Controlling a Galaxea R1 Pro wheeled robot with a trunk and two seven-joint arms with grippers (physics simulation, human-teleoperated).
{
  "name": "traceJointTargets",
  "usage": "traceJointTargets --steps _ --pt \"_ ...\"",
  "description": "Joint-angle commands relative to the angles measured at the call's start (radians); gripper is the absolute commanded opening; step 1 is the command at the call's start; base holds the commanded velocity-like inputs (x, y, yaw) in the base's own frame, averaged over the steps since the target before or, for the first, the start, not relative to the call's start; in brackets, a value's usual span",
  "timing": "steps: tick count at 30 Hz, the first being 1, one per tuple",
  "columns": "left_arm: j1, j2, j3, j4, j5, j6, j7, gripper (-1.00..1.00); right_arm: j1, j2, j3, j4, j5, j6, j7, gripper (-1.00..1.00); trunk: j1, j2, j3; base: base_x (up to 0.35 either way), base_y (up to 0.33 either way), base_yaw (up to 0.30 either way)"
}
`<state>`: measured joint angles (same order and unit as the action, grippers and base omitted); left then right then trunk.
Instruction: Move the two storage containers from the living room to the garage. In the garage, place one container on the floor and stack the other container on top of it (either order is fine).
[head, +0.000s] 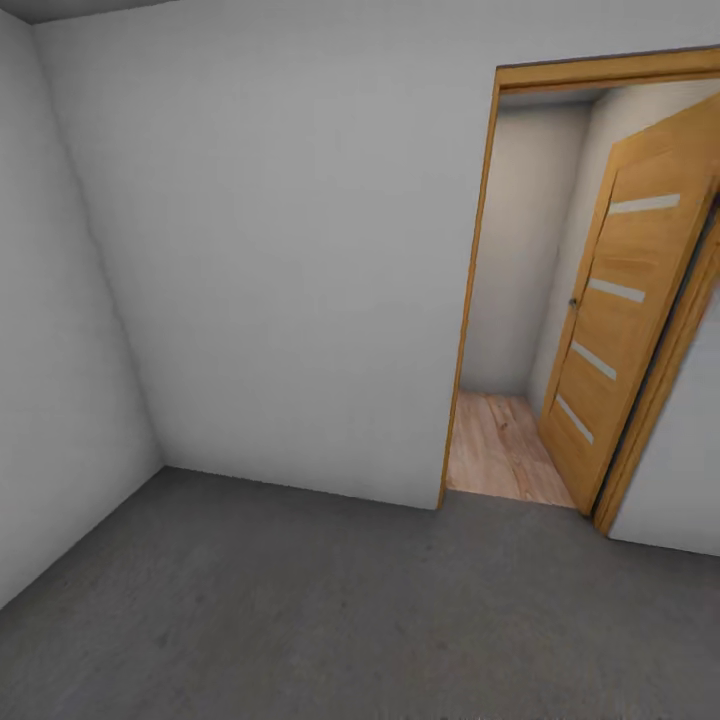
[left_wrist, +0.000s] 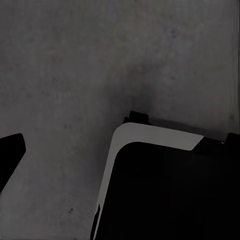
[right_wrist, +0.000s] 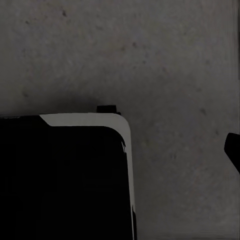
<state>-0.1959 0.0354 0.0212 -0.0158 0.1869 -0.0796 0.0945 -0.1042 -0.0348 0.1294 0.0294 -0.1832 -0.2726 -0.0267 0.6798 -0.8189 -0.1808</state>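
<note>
2 orange-red storage containers were called for by the task, and their whereabouts could not be told from these views. The dark grey, rough concrete floor of the garage was seen in the head view, bounded by plain pale grey walls. A wooden-framed doorway was seen at the right, with an oak door with pale glass slats swung open and a strip of light wood-plank flooring visible beyond it. In each wrist view, the same grey concrete was seen beneath a black, pale-edged part of the robot's own body. The state of the jaws could not be told on either arm, as only dark slivers at the frame edges were shown. It was judged that neither container had yet been set down within the shown part of the garage, so fetching, placing and stacking apparently remained.
</note>
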Motion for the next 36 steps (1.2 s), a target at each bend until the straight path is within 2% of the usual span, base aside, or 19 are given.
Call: traceJointTargets --steps 1,15,36 --pt "0.0 0.0 0.002 0.0 0.005 -0.003 0.001 1.0 -0.002 0.001 0.008 0.003 -0.01 -0.006 -0.002 1.0 0.0 -0.001 -0.001 0.0 0.0 -0.297" --pt "0.0 0.0 0.001 0.0 0.006 -0.003 0.001 1.0 -0.002 0.005 0.007 0.003 -0.016 -0.015 -0.014 1.0 0.0 -0.001 -0.001 0.0 0.0 -0.298" --pt "0.0 0.0 0.0 0.0 0.006 -0.004 0.001 1.0 -0.002 -0.004 0.006 0.004 -0.016 -0.005 -0.002 1.0 0.0 -0.001 -0.001 0.0 0.0 -0.299"
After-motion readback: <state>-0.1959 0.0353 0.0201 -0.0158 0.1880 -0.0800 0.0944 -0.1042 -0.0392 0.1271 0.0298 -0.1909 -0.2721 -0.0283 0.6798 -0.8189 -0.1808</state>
